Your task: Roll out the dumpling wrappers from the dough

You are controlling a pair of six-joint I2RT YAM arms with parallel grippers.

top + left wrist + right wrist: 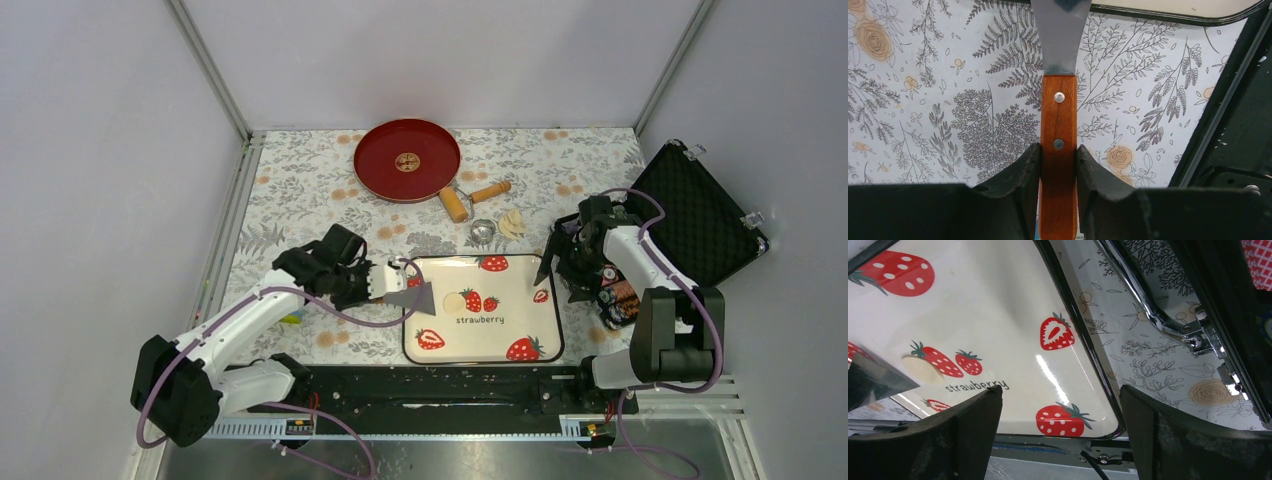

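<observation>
The black case (700, 215) lies open just outside the right claw (558, 265). That claw's fingers are spread wide with nothing between them, and it hangs over the right edge of the strawberry tray (515, 300). The red plate (380, 165) sits well beyond both claws, with the rolling pin (470, 197) just beside it and out of either claw's hold. The left claw (375, 283) is clenched on the wooden handle of a scraper (412, 298), whose blade reaches ahead of it across the tray's left rim. The dumpling wrapper (454, 301), a small pale disc, lies flat on the tray just ahead of the blade tip.

A steep blade could gouge or fold the thin disc. A shallow one might only shove it along the glossy tray. Nothing pins the tray down, so a hard push could shift it.
</observation>
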